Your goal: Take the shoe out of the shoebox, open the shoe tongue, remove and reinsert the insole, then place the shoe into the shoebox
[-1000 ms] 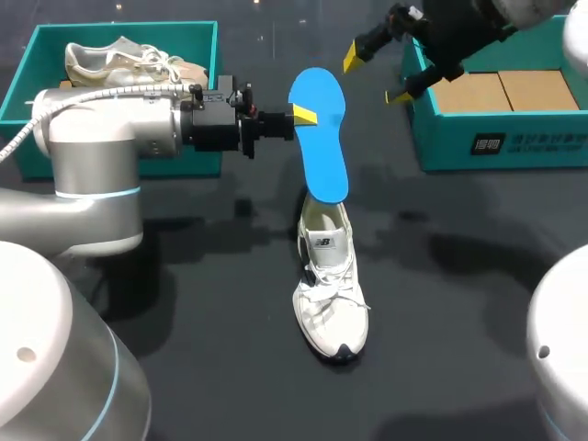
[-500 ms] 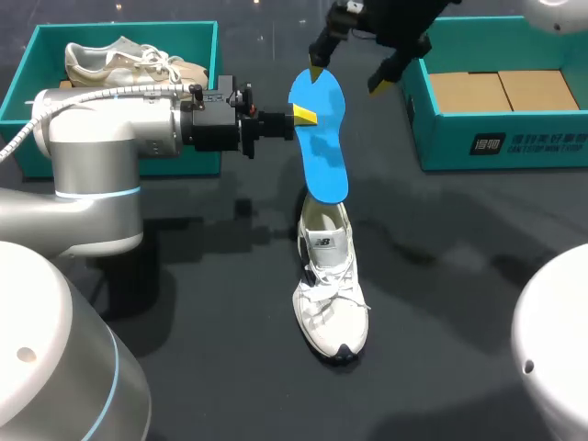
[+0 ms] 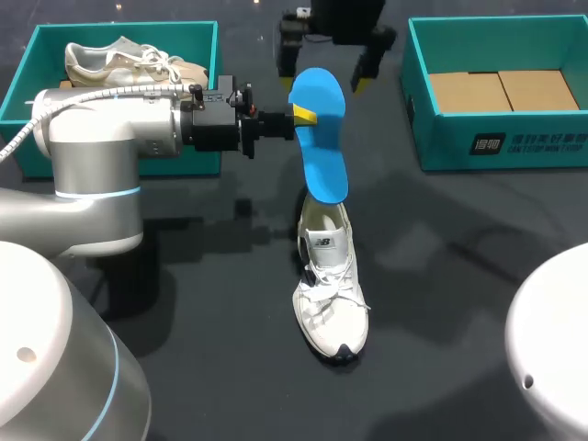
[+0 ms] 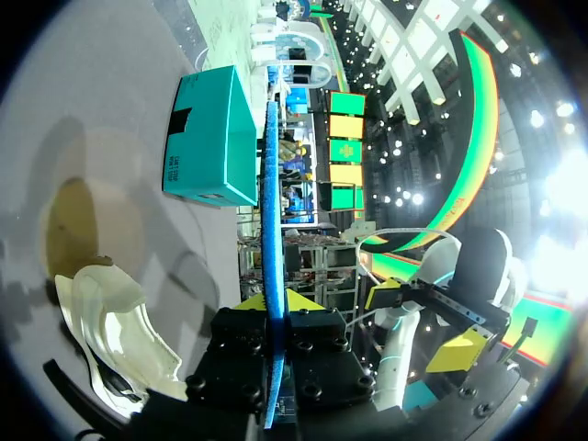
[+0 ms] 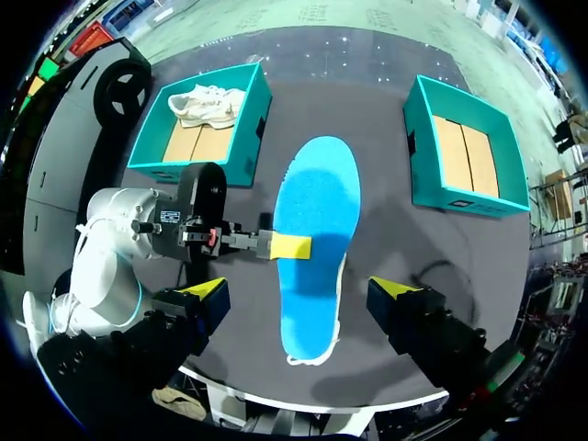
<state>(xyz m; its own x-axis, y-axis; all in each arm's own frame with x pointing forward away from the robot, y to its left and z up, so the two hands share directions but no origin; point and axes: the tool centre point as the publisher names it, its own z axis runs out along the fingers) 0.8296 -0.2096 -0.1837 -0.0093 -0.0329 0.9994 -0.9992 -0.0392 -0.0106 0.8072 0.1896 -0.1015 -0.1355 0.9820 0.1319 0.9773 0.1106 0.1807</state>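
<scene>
Insole (image 3: 322,156) pinched in left fingers (image 3: 304,115) above shoe (image 3: 331,303) — right fingers (image 5: 395,288) spread wide, empty, dark table (image 3: 459,276)

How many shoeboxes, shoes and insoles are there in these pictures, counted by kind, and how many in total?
Teal shoeboxes: 2, left box and right box
White shoes: 2, loose shoe and boxed shoe
Insoles: 1, blue insole
Total: 5
</scene>
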